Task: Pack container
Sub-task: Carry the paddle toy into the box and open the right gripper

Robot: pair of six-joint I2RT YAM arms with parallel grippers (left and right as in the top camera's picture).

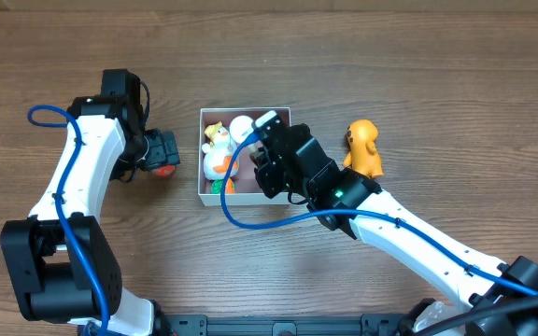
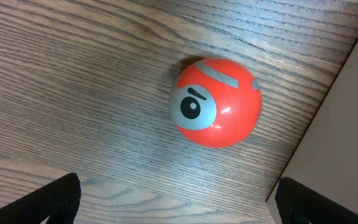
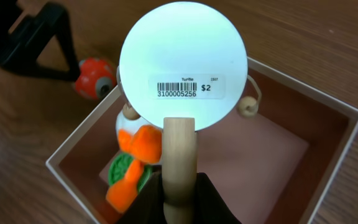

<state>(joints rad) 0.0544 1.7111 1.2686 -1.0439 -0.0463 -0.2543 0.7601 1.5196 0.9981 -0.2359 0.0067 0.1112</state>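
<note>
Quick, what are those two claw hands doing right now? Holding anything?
Left gripper: open, empty, near the red ball.
Right gripper: shut on the wooden handle of the white drum toy.

We see only cut-off fingertips of the left gripper; the right arm covers half the container; the white disc hides part of the plush toy.

Container white-walled, pink inside; ball orange-red, grey eye; rattle white, tan handle.
</note>
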